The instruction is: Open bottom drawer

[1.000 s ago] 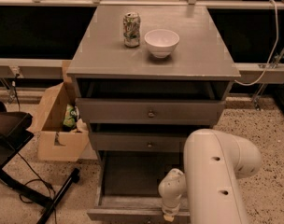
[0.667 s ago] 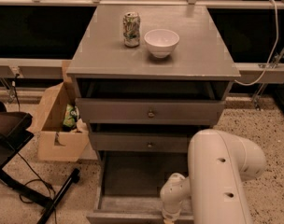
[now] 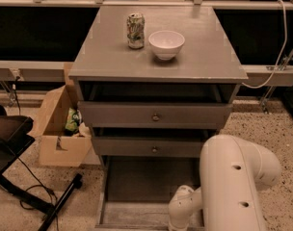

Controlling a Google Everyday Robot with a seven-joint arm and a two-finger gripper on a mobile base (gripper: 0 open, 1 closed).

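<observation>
Camera view: looks down on the grey cabinet [image 3: 156, 64], with my white arm [image 3: 233, 186] coming in from the lower right.
Bottom drawer: the bottom drawer [image 3: 146, 179] stands well out from the cabinet. Its bare grey tray is open to the eye, and its front lies at the lower edge of the picture.
Drawers above: the middle drawer [image 3: 153, 148] and top drawer [image 3: 155, 115] sit only slightly proud of the frame, each with its knob showing.
Step in hand: I judge this to be the late part of the pull, with most of the travel done.
Next move: a short straight draw toward me, level with the runners, and a stop before the tray leaves them. Then let go and back away without nudging the front.
Gripper: my gripper lies below my wrist [image 3: 181, 208], past the lower edge at the drawer's front. It is shut, but I cannot tell whether it has the knob.
Cabinet top: a can [image 3: 135, 31] and a white bowl [image 3: 166, 43] stand near each other. A jerk could rock them.
</observation>
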